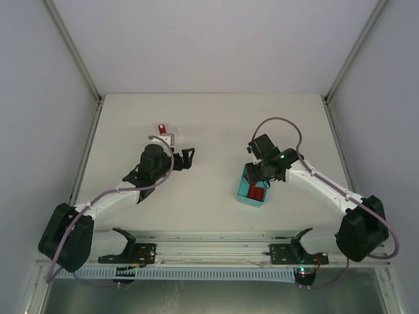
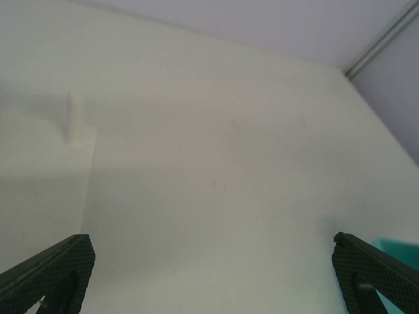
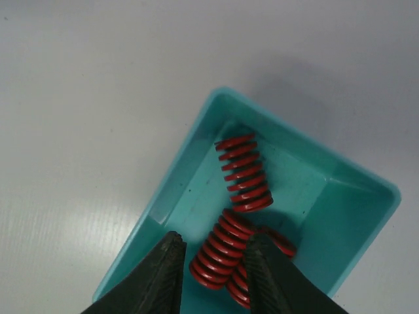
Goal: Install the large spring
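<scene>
A teal bin (image 3: 196,157) holds several red springs. One spring (image 3: 243,173) lies free at the bin's middle. Another spring (image 3: 226,245) lies below the fingers of my right gripper (image 3: 216,247), which is still above the bin. Its jaws are partly open above that spring, with nothing between them. In the top view the right gripper (image 1: 260,179) is over the bin (image 1: 243,196). A small white fixture (image 1: 171,138) with a red part (image 1: 162,129) stands at the left. My left gripper (image 1: 185,159) is wide open and empty just right of it.
In the left wrist view a faint white post (image 2: 71,116) stands at the left, and the bin's teal corner (image 2: 400,247) shows by the right finger. White walls enclose the table on three sides. A rail (image 1: 209,250) runs along the near edge.
</scene>
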Controlling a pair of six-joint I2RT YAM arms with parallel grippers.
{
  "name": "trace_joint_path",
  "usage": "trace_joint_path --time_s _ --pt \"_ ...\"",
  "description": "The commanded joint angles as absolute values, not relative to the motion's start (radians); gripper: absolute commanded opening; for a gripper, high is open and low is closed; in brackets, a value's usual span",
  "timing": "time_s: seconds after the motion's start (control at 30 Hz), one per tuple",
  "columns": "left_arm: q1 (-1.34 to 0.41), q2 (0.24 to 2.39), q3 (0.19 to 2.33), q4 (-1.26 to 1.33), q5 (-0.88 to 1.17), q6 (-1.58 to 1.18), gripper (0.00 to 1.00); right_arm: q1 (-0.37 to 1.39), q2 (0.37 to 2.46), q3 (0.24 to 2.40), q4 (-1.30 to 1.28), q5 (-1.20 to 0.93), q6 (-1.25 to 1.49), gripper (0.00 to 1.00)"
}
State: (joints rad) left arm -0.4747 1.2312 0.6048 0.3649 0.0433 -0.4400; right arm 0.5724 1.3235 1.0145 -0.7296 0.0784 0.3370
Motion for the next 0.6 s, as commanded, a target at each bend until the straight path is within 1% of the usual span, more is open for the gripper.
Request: trace_joint_path --time_s 0.0,0.1,0.3,0.47,0.57 --pt "-0.486 1.227 0.542 0.424 0.056 -0.445 0.99 0.57 1.354 1.009 -0.772 0.067 0.342 0.3" --pt "-0.486 1.209 0.508 0.45 0.018 -0.416 0.99 0.569 1.411 1.011 -0.761 0.097 0.328 0.3" --pt "-0.487 1.13 0.44 0.556 0.082 -0.356 0.99 0.558 1.511 1.028 -0.751 0.105 0.311 0.29" --pt "-0.487 1.089 0.424 0.546 0.06 -0.363 0.99 0.537 1.547 1.026 -0.744 0.096 0.308 0.29" --pt "-0.488 1.076 0.415 0.538 0.02 -0.375 0.99 0.528 1.563 1.025 -0.729 0.083 0.308 0.33"
